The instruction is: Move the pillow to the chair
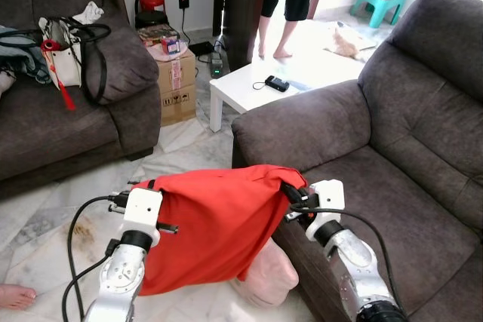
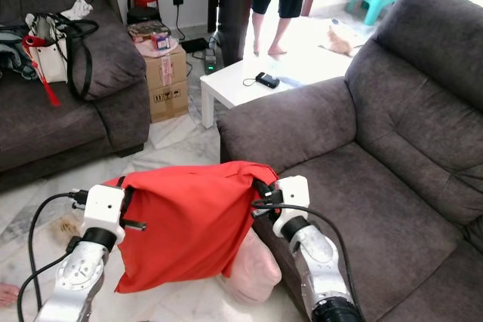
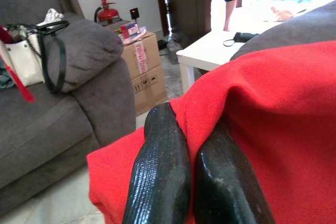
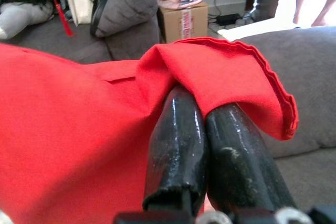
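Pillow in red fabric cover (image 1: 211,224), pinched by left gripper (image 3: 197,145) and right gripper (image 4: 202,124): pink inner cushion (image 1: 268,273) may slip out.

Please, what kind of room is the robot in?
Most likely a home living room: a grey armchair, a grey sofa holding a handbag, and a low white table.

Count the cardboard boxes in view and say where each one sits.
2. The cardboard boxes stand one on the other on the floor between the left sofa's armrest and the white coffee table, with small items stacked on top. Others may be hidden behind furniture.
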Robot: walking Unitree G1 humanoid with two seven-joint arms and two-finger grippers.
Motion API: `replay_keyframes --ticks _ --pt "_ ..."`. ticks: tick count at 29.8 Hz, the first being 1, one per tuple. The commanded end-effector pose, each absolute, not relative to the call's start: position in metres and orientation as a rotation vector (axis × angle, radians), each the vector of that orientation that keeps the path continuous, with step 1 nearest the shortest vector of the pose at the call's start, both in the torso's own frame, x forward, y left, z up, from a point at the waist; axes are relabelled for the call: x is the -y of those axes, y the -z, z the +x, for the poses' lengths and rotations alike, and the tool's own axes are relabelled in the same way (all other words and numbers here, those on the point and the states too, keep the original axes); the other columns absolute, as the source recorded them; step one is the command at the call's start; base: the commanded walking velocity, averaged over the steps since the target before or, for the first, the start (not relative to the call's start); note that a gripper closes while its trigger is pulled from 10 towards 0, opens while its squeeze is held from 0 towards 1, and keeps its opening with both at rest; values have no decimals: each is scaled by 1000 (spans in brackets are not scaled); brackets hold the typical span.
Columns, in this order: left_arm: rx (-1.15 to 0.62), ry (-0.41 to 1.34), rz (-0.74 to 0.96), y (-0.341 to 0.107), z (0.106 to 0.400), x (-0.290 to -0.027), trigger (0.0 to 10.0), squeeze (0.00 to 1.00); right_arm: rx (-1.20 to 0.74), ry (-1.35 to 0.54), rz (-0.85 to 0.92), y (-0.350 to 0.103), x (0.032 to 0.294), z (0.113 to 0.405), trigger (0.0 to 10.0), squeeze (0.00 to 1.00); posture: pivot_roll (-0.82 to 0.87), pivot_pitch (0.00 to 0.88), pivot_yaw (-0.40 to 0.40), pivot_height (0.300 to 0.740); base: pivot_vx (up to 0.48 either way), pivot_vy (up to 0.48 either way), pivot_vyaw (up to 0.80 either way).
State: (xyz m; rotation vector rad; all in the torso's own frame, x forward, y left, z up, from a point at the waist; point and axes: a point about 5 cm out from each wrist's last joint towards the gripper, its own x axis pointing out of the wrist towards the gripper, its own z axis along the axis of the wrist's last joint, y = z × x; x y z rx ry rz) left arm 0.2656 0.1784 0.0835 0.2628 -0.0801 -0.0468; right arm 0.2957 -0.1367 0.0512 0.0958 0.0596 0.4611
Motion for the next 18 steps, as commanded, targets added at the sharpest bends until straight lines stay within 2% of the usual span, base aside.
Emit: replay_keyframes --ticks 1,18 --pt "150 43 258 -98 272 -173 10000 0 19 -437 100 -63 143 297 10000 0 108 35 -119 740 0 0 0" --pt "155 46 265 -98 276 -167 10000 0 61 -447 99 -70 139 300 10000 0 106 22 -124 740 0 0 0"
